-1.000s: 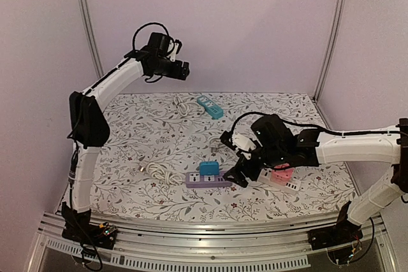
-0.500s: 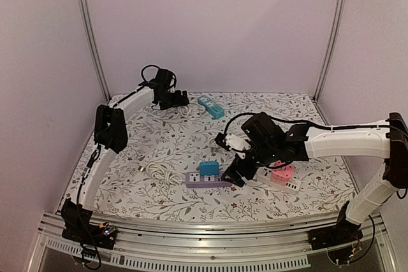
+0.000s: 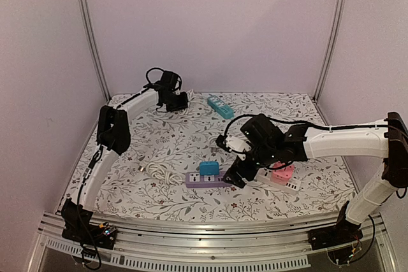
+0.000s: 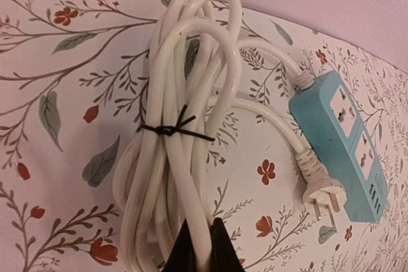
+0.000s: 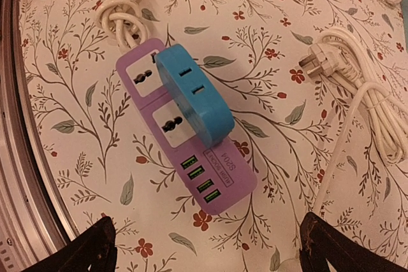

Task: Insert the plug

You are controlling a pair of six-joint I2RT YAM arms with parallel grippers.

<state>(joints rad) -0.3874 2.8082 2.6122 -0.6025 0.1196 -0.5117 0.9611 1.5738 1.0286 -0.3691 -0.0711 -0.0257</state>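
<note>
My left gripper (image 3: 179,100) is at the back of the table and shut on one strand of a coiled white cable (image 4: 185,125) held by a black tie. That cable ends in a white plug (image 4: 322,189) lying loose beside the teal power strip (image 4: 347,144), which also shows in the top view (image 3: 220,106). My right gripper (image 5: 210,253) hovers open over the USB end of a purple power strip (image 5: 191,138), which carries a blue adapter (image 5: 194,93). Nothing is between its fingers.
A second white plug (image 5: 315,65) with a bundled cable (image 5: 376,106) lies behind the purple strip. The purple strip's own cable (image 3: 159,171) is coiled to its left. A pink and white power strip (image 3: 284,175) sits under my right arm. Walls enclose the floral table (image 3: 159,138).
My left arm came down from high in the air to the back of the table, and its gripper closed on the white cable. My right arm shifted slightly left and stayed open.
</note>
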